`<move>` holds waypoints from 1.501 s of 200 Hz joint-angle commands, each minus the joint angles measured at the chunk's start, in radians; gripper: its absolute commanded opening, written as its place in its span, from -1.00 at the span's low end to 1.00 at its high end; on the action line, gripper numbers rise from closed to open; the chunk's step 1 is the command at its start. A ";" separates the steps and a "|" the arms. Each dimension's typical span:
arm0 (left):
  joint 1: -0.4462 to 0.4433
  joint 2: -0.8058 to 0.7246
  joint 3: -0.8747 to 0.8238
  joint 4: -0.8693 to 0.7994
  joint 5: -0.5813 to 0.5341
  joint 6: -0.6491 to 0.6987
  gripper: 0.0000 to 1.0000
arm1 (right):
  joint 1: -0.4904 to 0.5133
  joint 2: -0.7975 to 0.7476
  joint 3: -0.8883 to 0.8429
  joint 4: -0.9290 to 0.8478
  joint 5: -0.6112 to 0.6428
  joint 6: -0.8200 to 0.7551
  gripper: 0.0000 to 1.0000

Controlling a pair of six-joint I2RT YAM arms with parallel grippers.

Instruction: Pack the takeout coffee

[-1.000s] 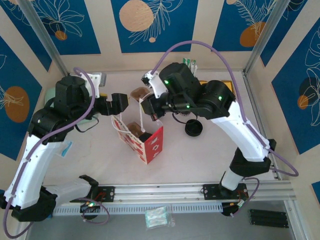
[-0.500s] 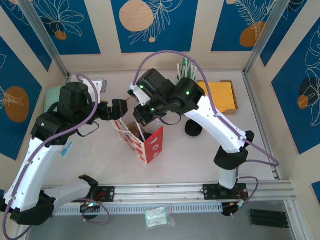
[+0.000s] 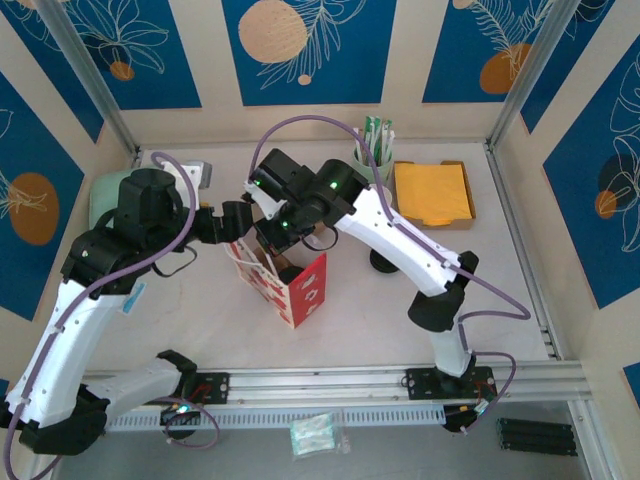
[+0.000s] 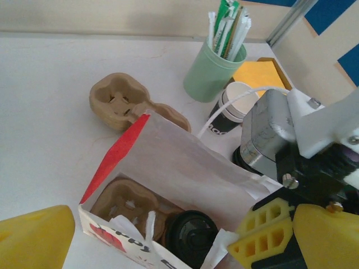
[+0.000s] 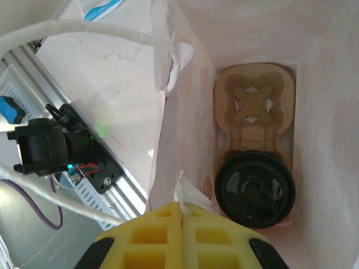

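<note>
Two arms meet at an upright red-and-white paper bag (image 3: pixel 308 290) standing open on the white table (image 3: pixel 180 300). The takeout coffee (image 5: pixel 255 190), seen from above as a round black plastic lid, sits at the bottom of the bag in one well of a moulded brown pulp carrier (image 5: pixel 255 103); the carrier's other well is empty.

The right gripper (image 5: pixel 180 210) hangs at the bag's mouth, its yellow pads pressed flat together. A fold of white bag paper touches their tips, but whether it is pinched cannot be told. The left gripper (image 4: pixel 180 238) is spread wide just beside the bag's rim and holds nothing.

Behind the bag lie a second empty pulp carrier (image 4: pixel 120 101), a pale green cup of wrapped straws (image 4: pixel 210 73) and a lidless paper cup (image 4: pixel 233 109).
</note>
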 commanded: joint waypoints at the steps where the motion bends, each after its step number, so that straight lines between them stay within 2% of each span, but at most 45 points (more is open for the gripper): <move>1: -0.007 -0.013 -0.002 0.052 0.001 -0.015 0.99 | -0.006 0.022 -0.012 0.017 -0.032 -0.004 -0.81; 24: -0.007 -0.012 0.001 0.063 -0.001 -0.018 0.99 | -0.010 0.029 -0.006 0.025 -0.039 0.004 -0.55; 39: -0.007 -0.009 0.004 0.067 -0.003 -0.020 0.99 | -0.011 0.027 0.000 0.025 -0.040 0.006 -0.45; 94: -0.008 -0.001 0.018 0.071 -0.004 -0.032 0.99 | -0.011 0.003 0.030 0.022 -0.035 0.015 -0.39; 124: -0.006 -0.003 0.028 0.071 -0.007 -0.038 0.99 | -0.012 -0.037 0.016 0.046 -0.029 0.025 -0.28; 151: -0.007 0.002 0.046 0.068 -0.004 -0.043 0.99 | -0.015 -0.074 0.001 0.067 -0.024 0.029 -0.12; 182: -0.007 0.013 0.061 0.079 0.011 -0.045 0.99 | -0.015 -0.120 -0.027 0.081 0.012 0.032 0.18; 217: -0.007 0.042 0.079 0.105 0.031 -0.060 0.99 | -0.021 -0.219 -0.147 0.152 0.073 0.040 0.42; 257: -0.013 0.080 0.106 0.121 0.051 -0.092 0.99 | -0.055 -0.342 -0.315 0.265 0.089 0.058 0.48; 300: -0.063 0.130 0.154 0.158 0.033 -0.105 0.99 | -0.148 -0.493 -0.510 0.402 0.076 0.106 0.50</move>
